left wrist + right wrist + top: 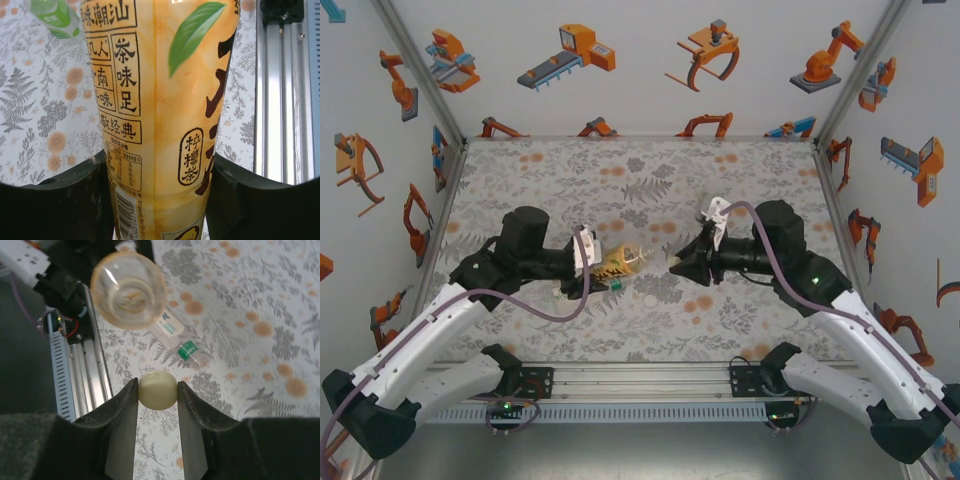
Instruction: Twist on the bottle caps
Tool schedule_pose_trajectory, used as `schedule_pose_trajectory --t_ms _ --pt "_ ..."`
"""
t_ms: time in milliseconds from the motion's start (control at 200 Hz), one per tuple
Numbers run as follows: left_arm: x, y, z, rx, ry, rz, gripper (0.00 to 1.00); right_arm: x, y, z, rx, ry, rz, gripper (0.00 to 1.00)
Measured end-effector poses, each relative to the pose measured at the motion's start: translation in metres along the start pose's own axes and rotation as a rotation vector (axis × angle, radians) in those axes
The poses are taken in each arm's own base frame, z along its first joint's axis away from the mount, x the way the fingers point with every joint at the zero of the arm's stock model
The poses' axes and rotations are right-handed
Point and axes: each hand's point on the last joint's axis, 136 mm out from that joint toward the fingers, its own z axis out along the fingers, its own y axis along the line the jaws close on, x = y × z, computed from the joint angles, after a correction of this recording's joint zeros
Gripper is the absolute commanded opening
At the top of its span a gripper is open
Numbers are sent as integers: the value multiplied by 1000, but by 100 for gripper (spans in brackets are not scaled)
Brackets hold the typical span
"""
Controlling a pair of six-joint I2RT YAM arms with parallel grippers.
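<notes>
A white bottle cap (157,388) is pinched between the two fingers of my right gripper (157,391), which is shut on it. Just ahead of it, the open mouth (129,290) of the amber tea bottle faces this gripper, a short gap away. My left gripper (157,170) is shut on that amber tea bottle (160,115), gripping its yellow label on both sides. In the top view the bottle (623,262) is held tilted above the table's middle, neck towards my right gripper (673,266).
A small clear bottle with a green label (181,342) lies on the floral table below the tea bottle; its green part (55,15) appears in the right wrist view. The metal rail (640,380) runs along the near edge. Printed walls enclose the table.
</notes>
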Motion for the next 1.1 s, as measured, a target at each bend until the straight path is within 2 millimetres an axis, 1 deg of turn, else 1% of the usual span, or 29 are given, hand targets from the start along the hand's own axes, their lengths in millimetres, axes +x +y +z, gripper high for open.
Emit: schedule_pose_trajectory --t_ms 90,185,320,446,761,1101 --pt "4 -9 3 32 22 21 0 -9 16 -6 -68 -31 -84 0" --pt "9 -18 6 66 46 38 0 -12 29 -9 -129 -41 -161 0" --pt "12 -31 9 111 63 66 0 -11 42 -9 -194 -44 -226 0" --pt "12 -36 9 128 64 77 0 -12 49 -5 -240 -48 -270 0" --pt "15 -38 10 143 75 66 0 -4 62 12 -315 -20 -291 0" --pt "15 -38 10 141 74 62 0 -12 62 14 -273 -44 -339 0"
